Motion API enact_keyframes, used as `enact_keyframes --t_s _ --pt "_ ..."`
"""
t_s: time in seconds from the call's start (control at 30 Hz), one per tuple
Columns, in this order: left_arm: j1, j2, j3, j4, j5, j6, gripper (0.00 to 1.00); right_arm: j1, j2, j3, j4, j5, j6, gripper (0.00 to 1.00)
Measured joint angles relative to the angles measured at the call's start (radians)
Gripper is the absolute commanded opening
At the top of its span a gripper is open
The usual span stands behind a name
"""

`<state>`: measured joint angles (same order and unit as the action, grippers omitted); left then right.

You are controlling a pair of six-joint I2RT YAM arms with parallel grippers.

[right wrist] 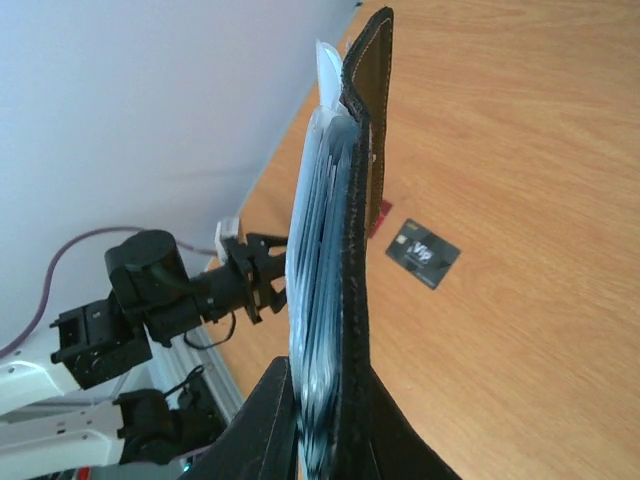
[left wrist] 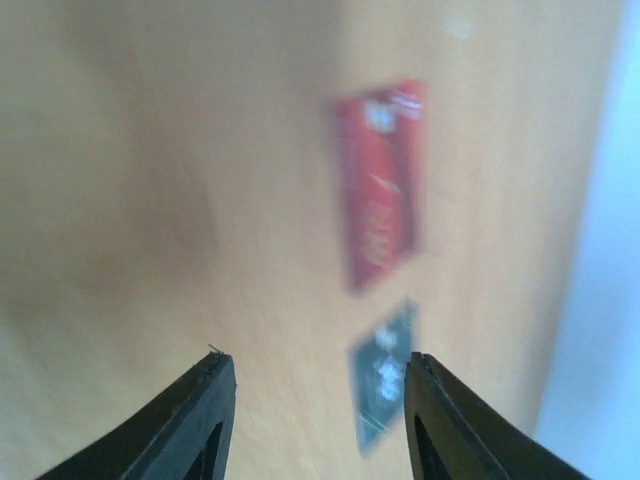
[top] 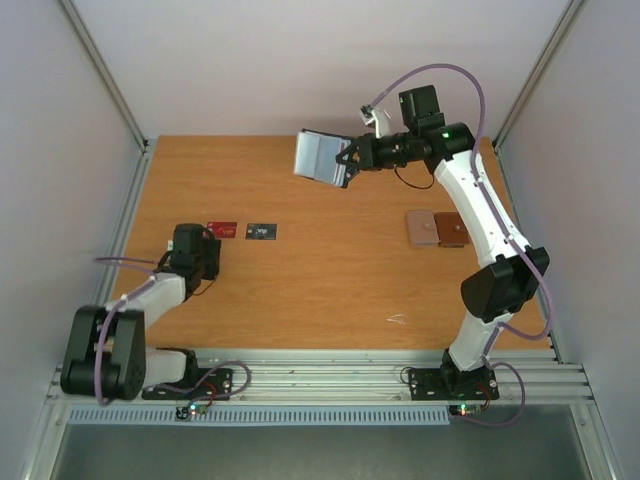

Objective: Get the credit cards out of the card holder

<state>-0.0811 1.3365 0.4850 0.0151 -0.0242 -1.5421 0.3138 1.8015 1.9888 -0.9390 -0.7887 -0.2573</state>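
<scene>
Credit cards (top: 261, 231) are thin, light and stiff, and their faces are smooth, so they can slip. Two lie flat on the table (top: 330, 290), side by side: a red card (top: 222, 229) and a black card (right wrist: 423, 253). A flat card is hard to pick up from above, so I think it is best to pinch one by its long edges.

The card holder (top: 322, 157) is up in the air over the far side of the table. The right gripper (right wrist: 325, 420) is closed on its bottom edge and holds it open, with the pale blue pockets facing the left arm. I cannot tell if more cards are inside. The holder looks soft and bendy, so a tug on a card may bend it. A card should be pulled straight out by the edge that sticks out.

The left gripper (left wrist: 315, 400) hangs low beside the red card. Its jaws stand apart and hold nothing. A brown wallet (top: 437, 229) lies off to the right
</scene>
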Motion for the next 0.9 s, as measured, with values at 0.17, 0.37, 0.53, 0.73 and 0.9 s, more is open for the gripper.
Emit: enact_keyframes --t_s 0.17,0.37,0.53,0.73,0.9 --pt "0.001 -0.205 -0.028 0.211 0.211 0.317 0.75 0.032 -0.037 0.002 -0.037 -0.079 -0.048 0.01" --pt "0.0 -0.334 0.025 0.452 0.622 0.568 0.84 0.143 -0.045 0.09 -0.264 -0.101 -0.238 0.01" --pt "0.0 -0.389 0.064 0.532 0.887 0.631 0.88 0.253 -0.034 0.163 -0.422 -0.103 -0.368 0.01" --pt "-0.001 -0.428 0.078 0.552 1.067 0.653 0.89 0.322 -0.003 0.187 -0.485 -0.102 -0.443 0.01" --pt "0.003 -0.463 0.078 0.511 1.073 0.696 0.89 0.314 -0.012 0.186 -0.501 -0.029 -0.477 0.01"
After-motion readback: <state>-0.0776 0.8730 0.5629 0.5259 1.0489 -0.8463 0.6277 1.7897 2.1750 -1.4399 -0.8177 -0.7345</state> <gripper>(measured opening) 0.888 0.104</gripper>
